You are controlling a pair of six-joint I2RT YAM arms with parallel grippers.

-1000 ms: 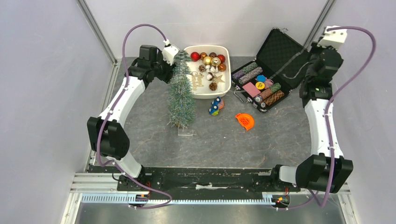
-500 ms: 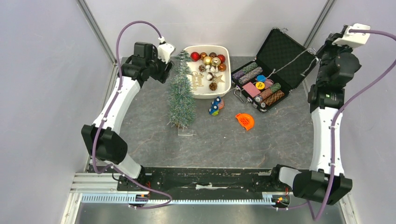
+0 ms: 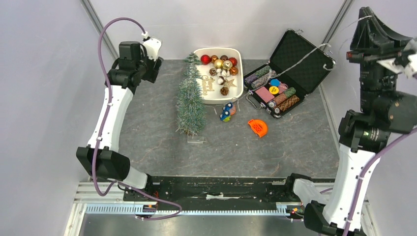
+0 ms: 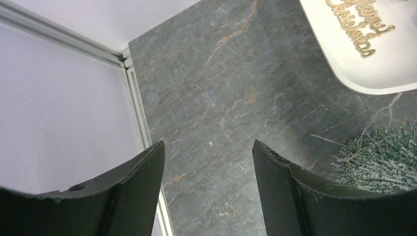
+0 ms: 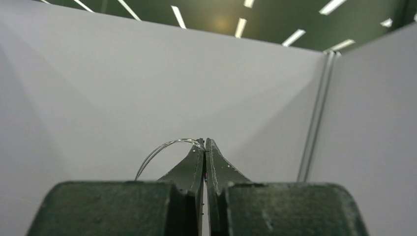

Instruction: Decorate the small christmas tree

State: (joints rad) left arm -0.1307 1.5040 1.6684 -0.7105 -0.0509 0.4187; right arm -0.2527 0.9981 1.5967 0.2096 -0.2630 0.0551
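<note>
The small christmas tree (image 3: pixel 191 101) stands upright on its clear base mid-table; its frosted tip (image 4: pixel 383 162) shows at the right of the left wrist view. My left gripper (image 3: pixel 146 73) hovers left of the tree near the back-left corner. It is open (image 4: pixel 209 147), with only bare table between its fingers. My right gripper (image 3: pixel 368 19) is raised high at the far right, pointing up at the wall. It is shut (image 5: pixel 204 142) on a thin silvery wire (image 5: pixel 162 150). The wire (image 3: pixel 305 61) trails down across the open case toward the table.
A white tray (image 3: pixel 240 73) behind the tree holds baubles, a star and a gold "Merry Christmas" sign (image 4: pixel 361 29). An open black case (image 3: pixel 305 59) with chip rolls lies at the right. Small blue figures (image 3: pixel 226 113) and an orange piece (image 3: pixel 258 128) lie on the table.
The right arm has swung up and out to the right, lifting the wire. The left gripper has drawn back left from the tree top and opened wider.
</note>
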